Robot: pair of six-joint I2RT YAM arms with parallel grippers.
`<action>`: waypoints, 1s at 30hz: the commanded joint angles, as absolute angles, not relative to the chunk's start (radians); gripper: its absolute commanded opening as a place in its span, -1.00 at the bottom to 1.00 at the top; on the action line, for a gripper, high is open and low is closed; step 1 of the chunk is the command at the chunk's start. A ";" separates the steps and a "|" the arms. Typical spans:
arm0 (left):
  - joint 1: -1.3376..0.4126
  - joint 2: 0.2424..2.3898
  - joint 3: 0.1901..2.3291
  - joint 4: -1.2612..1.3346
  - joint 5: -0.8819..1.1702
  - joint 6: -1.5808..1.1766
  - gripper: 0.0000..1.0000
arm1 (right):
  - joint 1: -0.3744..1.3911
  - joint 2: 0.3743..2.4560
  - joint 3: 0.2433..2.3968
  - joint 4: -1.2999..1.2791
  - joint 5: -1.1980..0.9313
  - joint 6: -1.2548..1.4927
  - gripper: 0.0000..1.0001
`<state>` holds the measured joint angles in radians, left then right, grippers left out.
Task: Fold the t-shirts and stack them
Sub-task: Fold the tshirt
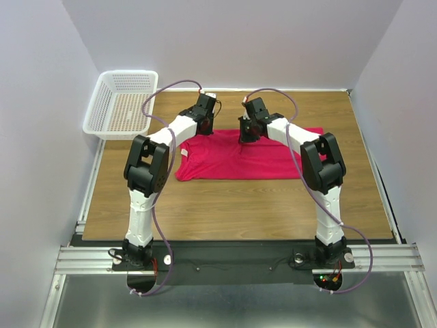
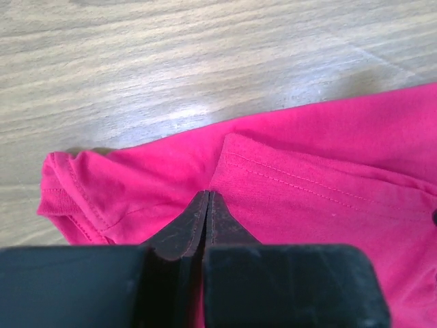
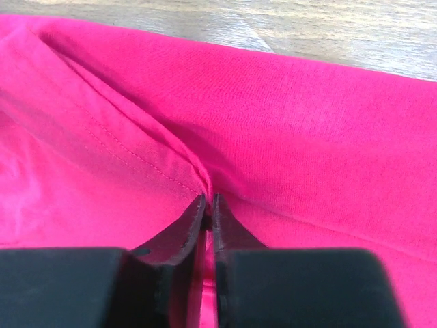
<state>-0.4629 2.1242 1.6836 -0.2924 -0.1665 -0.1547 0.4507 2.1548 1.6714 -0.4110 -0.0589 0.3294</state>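
- Both arms are pinching the t-shirt (image 1: 239,162) by a folded layer inside its far edge; both grippers are low, and the cloth is lying flat on the table without twisting.
- The left gripper (image 2: 207,199) is clamping a hemmed fold, jaws almost touching; the right gripper (image 3: 208,201) is nipping a raised ridge likewise.
- The t-shirt is lying mid-table (image 1: 239,208); crimson-pink, thin, lightly creased, a sleeve bunching beside the left gripper.
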 commanded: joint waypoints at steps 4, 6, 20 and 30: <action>-0.460 2.018 1.698 -0.276 -0.267 -0.164 -0.04 | 0.439 2.085 1.694 -0.388 -0.012 0.328 -0.24; -0.460 1.976 1.684 -0.287 -0.300 -0.170 0.22 | 0.433 2.027 1.660 -0.388 -0.006 0.330 -0.11; -0.462 1.500 1.054 -0.313 -0.057 -0.383 -0.07 | 0.033 1.496 1.015 -0.388 -0.046 0.440 -0.12; -0.459 1.606 0.988 -0.264 -0.025 -0.384 -0.30 | -0.155 1.534 0.966 -0.353 -0.011 0.465 -0.22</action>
